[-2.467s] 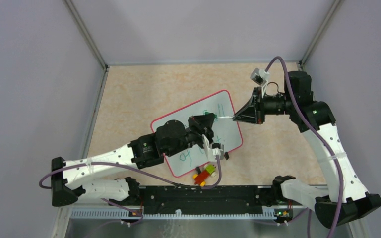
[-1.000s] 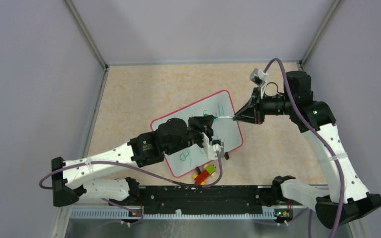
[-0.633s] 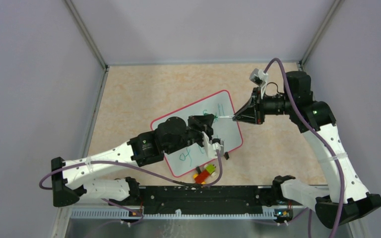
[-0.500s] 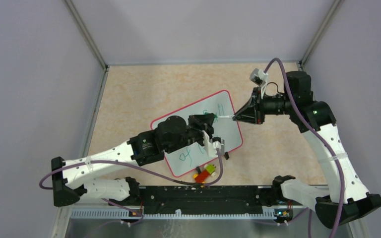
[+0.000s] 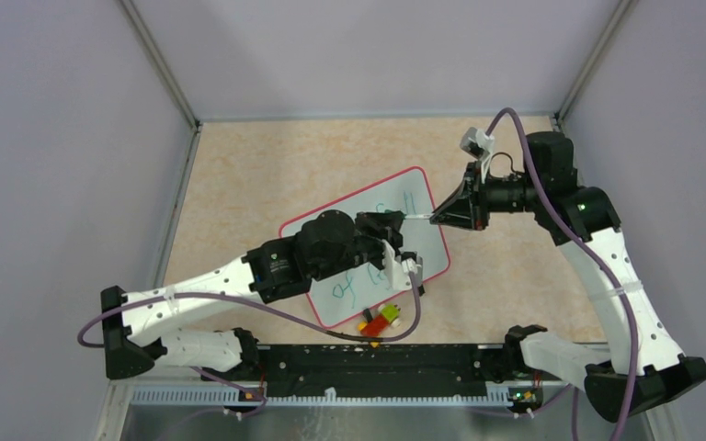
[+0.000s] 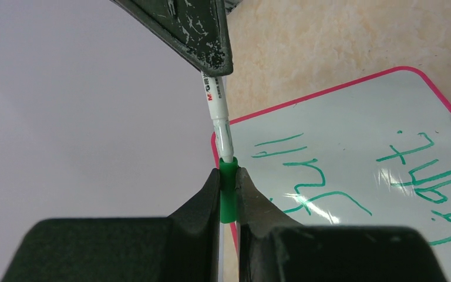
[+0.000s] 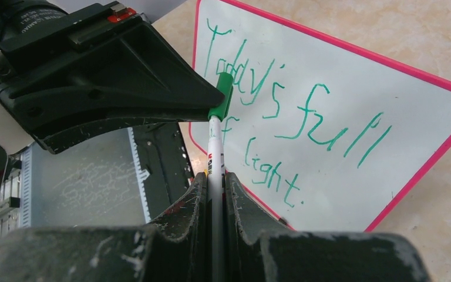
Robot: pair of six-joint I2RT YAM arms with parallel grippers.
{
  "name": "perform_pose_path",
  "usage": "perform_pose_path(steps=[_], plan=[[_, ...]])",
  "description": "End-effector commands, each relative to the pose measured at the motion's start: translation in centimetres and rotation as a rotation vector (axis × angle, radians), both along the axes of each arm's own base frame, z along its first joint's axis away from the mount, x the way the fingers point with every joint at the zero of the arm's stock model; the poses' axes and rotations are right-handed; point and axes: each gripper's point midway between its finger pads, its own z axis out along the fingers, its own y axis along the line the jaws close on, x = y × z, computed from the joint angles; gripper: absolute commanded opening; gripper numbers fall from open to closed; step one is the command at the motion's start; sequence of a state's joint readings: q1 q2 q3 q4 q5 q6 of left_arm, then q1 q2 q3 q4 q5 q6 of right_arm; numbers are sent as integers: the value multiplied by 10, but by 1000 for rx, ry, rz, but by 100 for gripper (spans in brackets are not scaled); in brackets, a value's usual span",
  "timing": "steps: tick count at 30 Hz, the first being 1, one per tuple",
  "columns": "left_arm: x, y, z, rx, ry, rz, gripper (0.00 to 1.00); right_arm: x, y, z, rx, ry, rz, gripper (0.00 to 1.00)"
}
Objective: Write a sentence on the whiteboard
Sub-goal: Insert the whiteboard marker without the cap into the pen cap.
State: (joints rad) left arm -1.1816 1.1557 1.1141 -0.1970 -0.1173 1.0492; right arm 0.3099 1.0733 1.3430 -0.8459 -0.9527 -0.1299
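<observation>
The whiteboard lies tilted on the table, white with a red-pink rim. Its green sentence reads "Today's full of light." in two lines, and part of that lettering shows in the left wrist view. A white marker hangs level above the board between both grippers. My right gripper is shut on its barrel. My left gripper is shut on the green cap, and the marker's end sits inside the cap. From above, the left gripper and right gripper face each other tip to tip.
A cluster of red, yellow and green toy bricks lies just off the board's near corner. A small black piece sits by the board's near right edge. A black rail runs along the table's near edge, and walls enclose the other sides.
My left arm has shifted slightly right toward the right gripper, uncovering more of the lower line of writing. The right arm and marker have stayed in place.
</observation>
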Motion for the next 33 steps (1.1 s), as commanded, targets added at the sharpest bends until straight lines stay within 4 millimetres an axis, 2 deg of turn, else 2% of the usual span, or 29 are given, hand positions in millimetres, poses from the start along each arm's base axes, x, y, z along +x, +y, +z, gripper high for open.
perform_pose_path(steps=[1,12,16,24,28,32,33], plan=[[-5,-10,27,-70,4,-25,0,3,4,14,5,-62,4,0],[3,-25,22,-54,128,45,0,20,7,1,-19,-52,-75,0],[-4,-34,23,-52,123,21,0,23,10,-5,-9,-34,-77,0],[-19,-57,38,-85,105,-19,0,26,19,-21,2,-17,-69,0],[-27,-64,45,-93,104,-39,0,26,22,-20,32,-7,-67,0],[-30,-57,40,-65,134,-45,16,33,17,-13,24,-48,-107,0],[-31,-54,35,-46,145,-53,24,35,15,-9,30,-56,-114,0]])
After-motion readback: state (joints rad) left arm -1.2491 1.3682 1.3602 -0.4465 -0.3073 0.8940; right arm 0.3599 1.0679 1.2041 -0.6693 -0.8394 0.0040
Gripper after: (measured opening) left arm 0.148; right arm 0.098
